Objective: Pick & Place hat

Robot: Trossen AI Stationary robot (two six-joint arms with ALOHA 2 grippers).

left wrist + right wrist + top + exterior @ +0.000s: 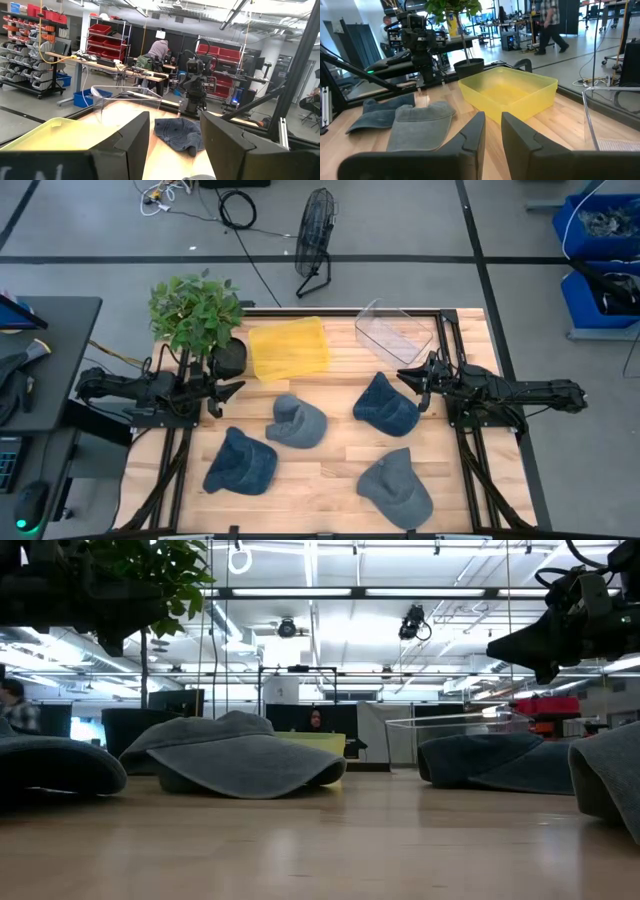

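Four hats lie flat on the wooden table, none touched. A grey-blue one is near the middle. One dark blue hat lies toward the right, another near the left. A grey hat lies at the near right. My left gripper hovers open at the left side, next to the plant pot. My right gripper hovers at the right side, just beyond the right dark blue hat, open by a narrow gap.
A yellow bin and a clear bin stand along the far edge. A potted plant stands at the far left corner. Bare wood shows between the hats. People move about in the room beyond.
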